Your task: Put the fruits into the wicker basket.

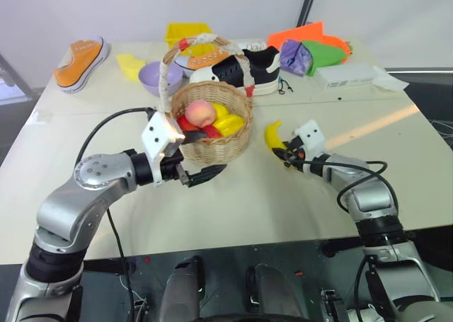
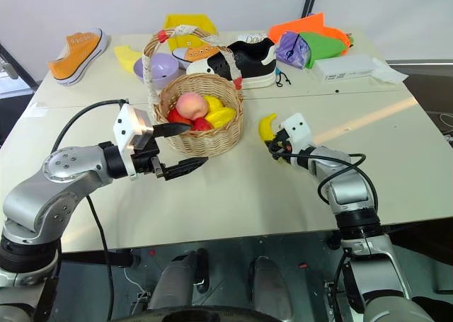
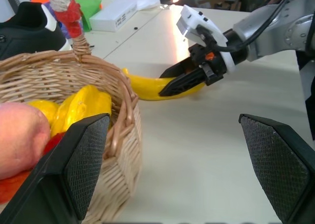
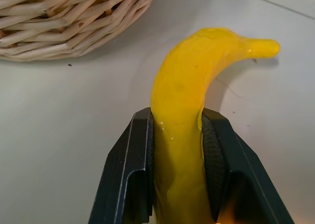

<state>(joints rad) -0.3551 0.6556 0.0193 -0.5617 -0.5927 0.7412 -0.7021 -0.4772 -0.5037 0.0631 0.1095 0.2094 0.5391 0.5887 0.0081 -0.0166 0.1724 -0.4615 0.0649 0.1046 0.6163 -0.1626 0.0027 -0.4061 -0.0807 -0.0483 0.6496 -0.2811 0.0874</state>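
Left gripper (image 1: pixel 200 153) nearest, fingers spread wide, empty, just in front of basket (image 1: pixel 212 148) near wall. Right gripper (image 2: pixel 274 147) on table (image 1: pixel 233 209) right of basket, fingers clamped on both sides of banana (image 4: pixel 184 106); banana seems to rest on tabletop, tip curving away from basket, apart from it. Peach (image 1: pixel 199 112) inside basket atop other red and yellow pieces. Behind basket: lavender bowl (image 1: pixel 157 77), black-and-white sneaker (image 1: pixel 244 71). Orange sneaker (image 1: pixel 81 62) at far left.

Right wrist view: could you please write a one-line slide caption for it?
Right gripper shut on curved bright yellow banana lying on white table, beside round tan woven wicker basket.
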